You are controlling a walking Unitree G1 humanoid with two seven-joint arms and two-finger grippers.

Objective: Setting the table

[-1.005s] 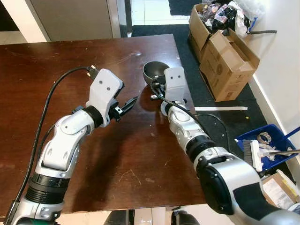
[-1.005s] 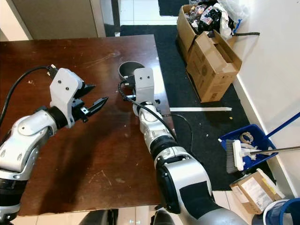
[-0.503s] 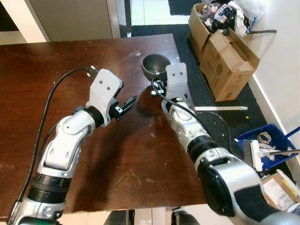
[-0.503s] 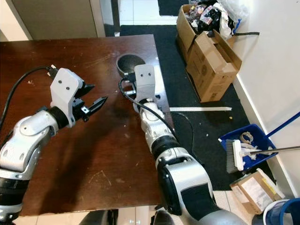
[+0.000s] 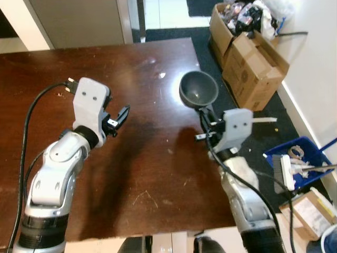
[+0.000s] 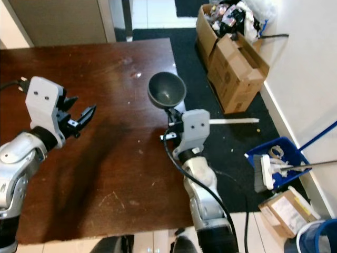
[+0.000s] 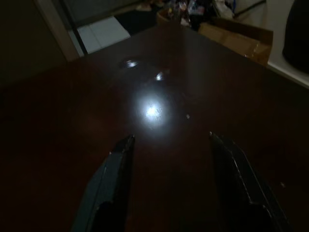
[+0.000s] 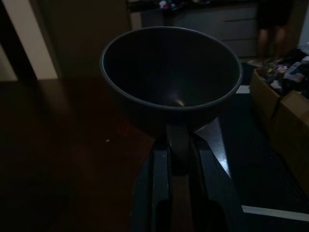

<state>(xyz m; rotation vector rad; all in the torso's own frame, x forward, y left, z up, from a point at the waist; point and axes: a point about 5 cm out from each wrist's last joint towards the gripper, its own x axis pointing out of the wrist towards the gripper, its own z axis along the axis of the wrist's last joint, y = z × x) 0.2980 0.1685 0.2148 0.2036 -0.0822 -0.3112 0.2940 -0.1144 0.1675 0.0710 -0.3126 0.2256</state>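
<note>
I read the table (image 5: 152,158) as dark brown wood with a polished, glossy finish; it throws bright glare spots and shows fine pale scratches near the front edge. The bowl (image 5: 198,90) looks smooth, dark grey and semi-matt, with a faint sheen inside; whether ceramic or plastic I cannot tell. Right gripper (image 8: 179,166) and left gripper (image 7: 169,145) fingers look like matt black plastic; the arm shells are satin silver. The boxes (image 5: 247,58) are plain matt cardboard. The floor mat (image 6: 231,137) looks dark and rough-textured.

Left claw (image 5: 122,117) agape (right (image 5: 203,113) clamped)
</note>
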